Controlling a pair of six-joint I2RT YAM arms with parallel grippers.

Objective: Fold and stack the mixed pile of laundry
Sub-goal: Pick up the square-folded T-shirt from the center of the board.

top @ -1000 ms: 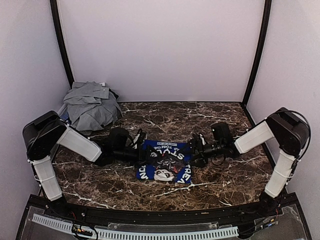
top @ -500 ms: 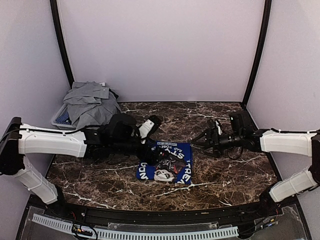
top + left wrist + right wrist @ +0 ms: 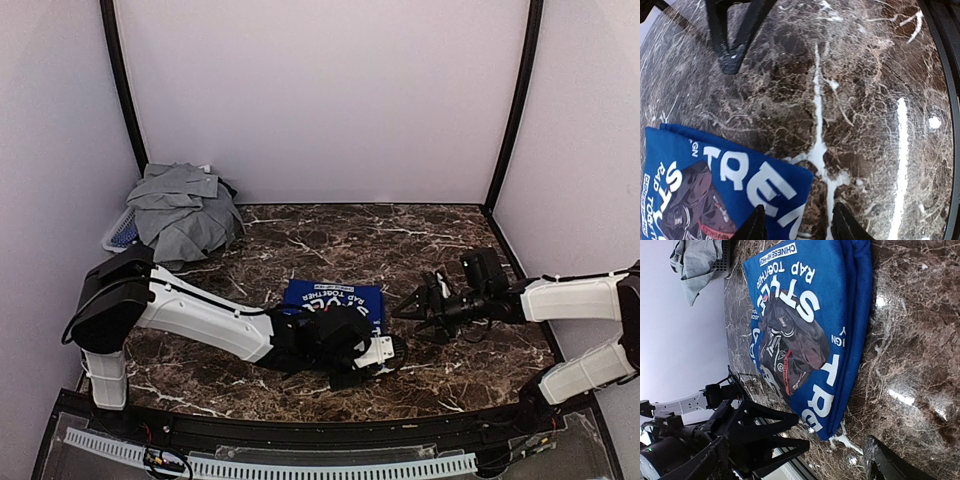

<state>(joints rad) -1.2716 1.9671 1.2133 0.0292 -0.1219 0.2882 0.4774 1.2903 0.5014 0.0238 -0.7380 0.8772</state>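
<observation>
- Folded blue T-shirt (image 3: 330, 295) flat on the marble worktop (image 3: 450, 230), in the middle, print up.
- Left gripper (image 3: 800, 227) low at the shirt's near right corner, jaws partly apart, astride its edge.
- Right gripper (image 3: 418, 306) just right of the shirt, jaws spread wide, holding nothing.
- Grey clothes (image 3: 180, 210) heaped on a mesh basket (image 3: 122, 232), far left corner, well apart from both.

We see 1 dark brown, marble-patterned table (image 3: 440, 225) with white veins. 1 folded royal-blue T-shirt (image 3: 335, 296), printed with white lettering and a dark picture, lies flat near the table's middle, slightly toward the near edge. At the far left corner sits 1 basket (image 3: 122, 236), heaped over with crumpled light-grey garments (image 3: 180, 210).
</observation>
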